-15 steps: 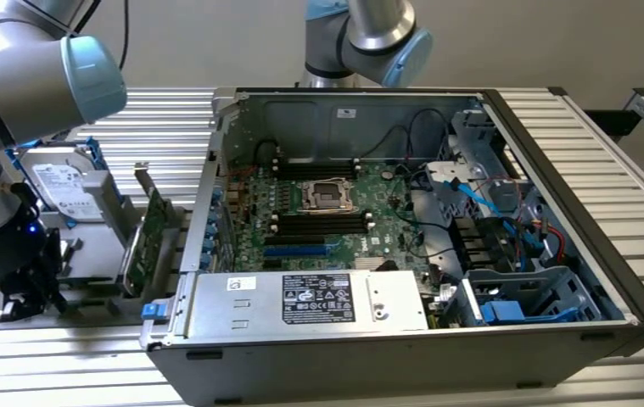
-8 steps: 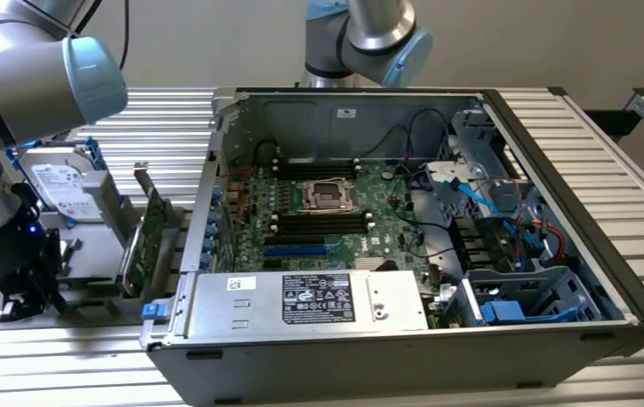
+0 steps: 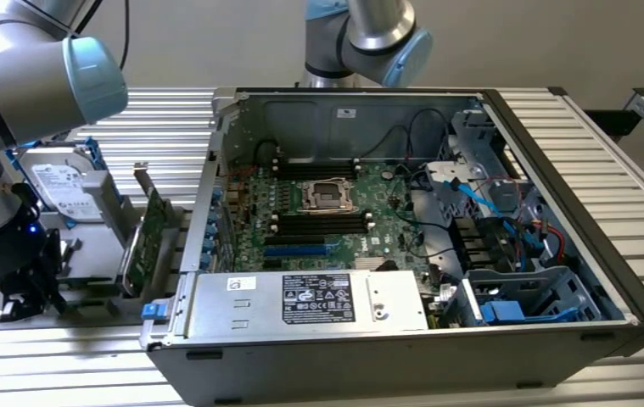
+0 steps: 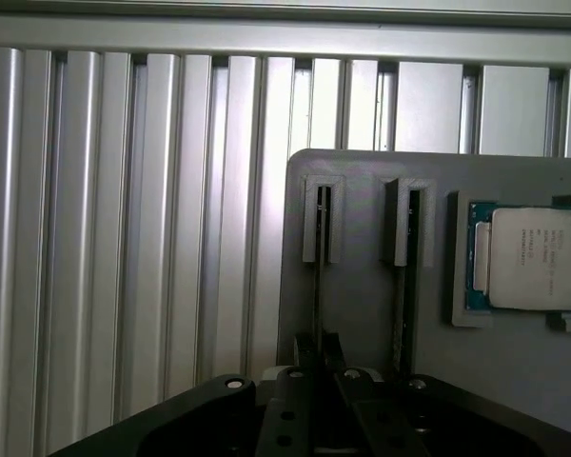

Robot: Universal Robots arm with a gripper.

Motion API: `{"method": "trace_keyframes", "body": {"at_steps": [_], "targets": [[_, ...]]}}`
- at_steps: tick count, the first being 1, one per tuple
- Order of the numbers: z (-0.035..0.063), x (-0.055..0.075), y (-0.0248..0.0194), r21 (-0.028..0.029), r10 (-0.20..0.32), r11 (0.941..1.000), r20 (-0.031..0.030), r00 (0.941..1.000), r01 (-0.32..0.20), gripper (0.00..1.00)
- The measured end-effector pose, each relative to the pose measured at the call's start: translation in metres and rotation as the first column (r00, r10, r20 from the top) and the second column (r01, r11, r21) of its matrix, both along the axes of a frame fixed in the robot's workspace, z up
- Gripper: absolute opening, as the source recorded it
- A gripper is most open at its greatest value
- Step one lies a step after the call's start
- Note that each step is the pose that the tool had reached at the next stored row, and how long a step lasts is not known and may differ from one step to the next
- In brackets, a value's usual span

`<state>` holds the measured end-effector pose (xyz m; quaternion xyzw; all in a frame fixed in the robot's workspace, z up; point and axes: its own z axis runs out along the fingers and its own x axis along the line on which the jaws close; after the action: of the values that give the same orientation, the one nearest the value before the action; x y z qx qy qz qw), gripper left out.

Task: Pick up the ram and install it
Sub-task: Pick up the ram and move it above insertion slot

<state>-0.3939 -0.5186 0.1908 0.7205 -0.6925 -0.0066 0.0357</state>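
Robotics lab bench: slatted aluminium table (image 3: 627, 229), opened computer case (image 3: 333, 114), grey parts holder (image 4: 514, 371), robot arm (image 3: 27, 76).

the gripper (image 4: 317, 350) is closed on the thin edge of the ram (image 4: 319, 276), which stands edge-on in one slot of a grey holder (image 4: 362, 295). a second stick (image 4: 402, 305) stands in the neighbouring slot. a processor chip (image 4: 537, 258) lies in a recess beside them. the holder rests on a ribbed metal table (image 4: 124, 238).

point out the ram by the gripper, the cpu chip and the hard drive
ram (image 4: 317, 295), wrist view, its thin edge running from the holder slot
cpu chip (image 4: 536, 257), wrist view, middle of its metal lid
hard drive (image 3: 59, 182), exterior view, its labelled silver face
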Motion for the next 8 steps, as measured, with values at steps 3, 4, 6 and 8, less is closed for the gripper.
{"method": "trace_keyframes", "body": {"at_steps": [3, 4, 6, 8], "targets": [[-0.0002, 0.0005, 0.0000, -0.0001, -0.006, 1.0000, -0.0004, 1.0000, 0.006, 0.14], [-0.0003, 0.0009, 0.0000, 0.0000, -0.009, 1.0000, -0.0001, 1.0000, 0.009, 0.14], [-0.0006, 0.0017, 0.0000, 0.0000, -0.016, 0.9999, 0.0000, 0.9999, 0.016, 0.14], [-0.0007, 0.0026, 0.0001, 0.0001, -0.021, 0.9998, 0.0000, 0.9998, 0.021, 0.14]]}}
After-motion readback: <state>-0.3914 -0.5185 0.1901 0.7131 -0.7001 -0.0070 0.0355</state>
